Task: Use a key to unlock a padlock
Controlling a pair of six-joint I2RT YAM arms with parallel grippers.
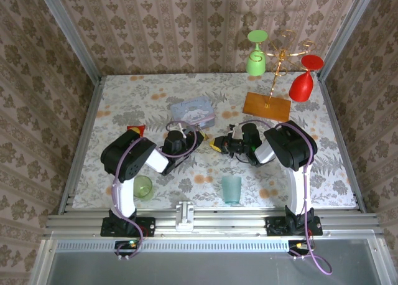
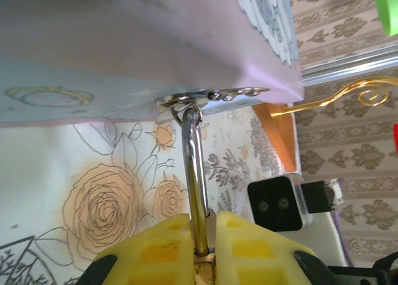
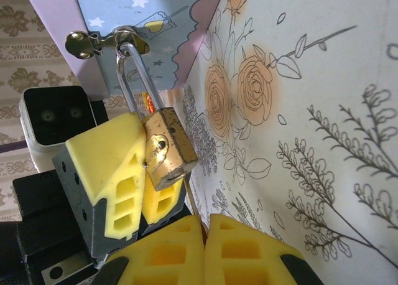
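Patterned wallpaper hems in a floral-clothed table (image 1: pixel 124 104). From above, the left gripper (image 1: pixel 208 140) and right gripper (image 1: pixel 225 147) meet nose to nose just in front of a blue tin (image 1: pixel 193 111).

In the left wrist view, the yellow fingers (image 2: pixel 155 247) are clamped on the padlock's brass body below the silvery shackle (image 2: pixel 196 173), which hangs from the tin's hasp (image 2: pixel 186 99).

In the right wrist view, the padlock (image 3: pixel 166 149) dangles from that hasp, held against the left gripper's pads. The right gripper's fingers are pinched on the key (image 3: pixel 191 201) (barely a sliver), whose tip is at the lock's underside.

The likely trouble is that turning such a thin key in a fingertip pinch lets it slip or bend. The lock could also swivel on its shackle and throw the keyhole out of line.
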